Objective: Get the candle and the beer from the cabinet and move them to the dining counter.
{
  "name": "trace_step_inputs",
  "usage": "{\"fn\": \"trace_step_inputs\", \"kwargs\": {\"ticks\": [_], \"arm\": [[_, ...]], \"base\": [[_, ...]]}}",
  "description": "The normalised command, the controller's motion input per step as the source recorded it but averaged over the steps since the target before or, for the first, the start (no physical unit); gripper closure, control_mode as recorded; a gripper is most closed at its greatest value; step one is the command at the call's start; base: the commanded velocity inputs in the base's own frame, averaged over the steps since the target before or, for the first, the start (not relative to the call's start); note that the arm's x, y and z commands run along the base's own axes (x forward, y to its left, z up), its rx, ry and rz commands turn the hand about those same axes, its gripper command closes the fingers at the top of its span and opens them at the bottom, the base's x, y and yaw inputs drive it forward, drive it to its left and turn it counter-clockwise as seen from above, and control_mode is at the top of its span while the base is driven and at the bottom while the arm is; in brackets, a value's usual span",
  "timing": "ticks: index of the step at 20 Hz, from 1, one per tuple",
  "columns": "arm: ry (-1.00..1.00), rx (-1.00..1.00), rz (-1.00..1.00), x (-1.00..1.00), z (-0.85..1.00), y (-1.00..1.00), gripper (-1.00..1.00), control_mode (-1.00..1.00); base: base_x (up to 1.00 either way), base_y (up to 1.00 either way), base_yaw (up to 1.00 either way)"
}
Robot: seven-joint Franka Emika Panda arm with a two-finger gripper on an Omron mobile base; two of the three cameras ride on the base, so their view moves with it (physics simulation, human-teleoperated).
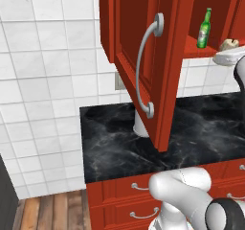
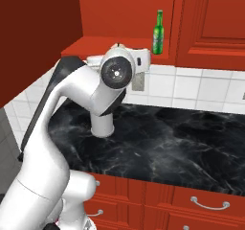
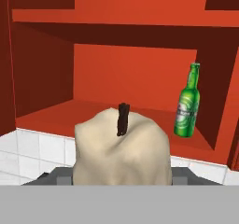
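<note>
I have the candle [image 3: 121, 146] sitting between the jaws of the gripper [image 3: 122, 174], which looks half closed around its cream body at the front edge of the cabinet [image 1: 167, 56] shelf — I judge the best move is to draw it straight out, level, without clipping the open door. The beer [image 3: 187, 101] stands upright near the shelf's right end, well apart from the candle.

The open cabinet [image 1: 143, 42] shelf carries the beer [image 1: 204, 28], standing upright toward its right end. Below, a black marble counter [image 2: 182, 143] against white tiles bears a white cylindrical container [image 2: 102, 125] near the wall
</note>
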Motion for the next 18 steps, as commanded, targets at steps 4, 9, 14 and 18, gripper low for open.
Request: {"fn": "trace_step_inputs", "kwargs": {"ticks": [4, 9, 14, 18], "arm": [[0.0, 0.0, 0.03, -0.86, 0.0, 0.14, 1.0, -1.0], [0.0, 0.0, 0.0, -0.65, -0.09, 0.06, 1.0, -1.0], [0.05, -0.03, 0.0, -0.12, -0.15, 0.0, 1.0, -1.0], [-0.02, 0.0, 0.0, -0.03, 0.0, 0.0, 1.0, 1.0]], "base": [[0.0, 0.0, 0.0], [0.0, 0.0, 0.0], [0.0, 0.0, 0.0], [-0.07, -0.01, -0.01]]}}
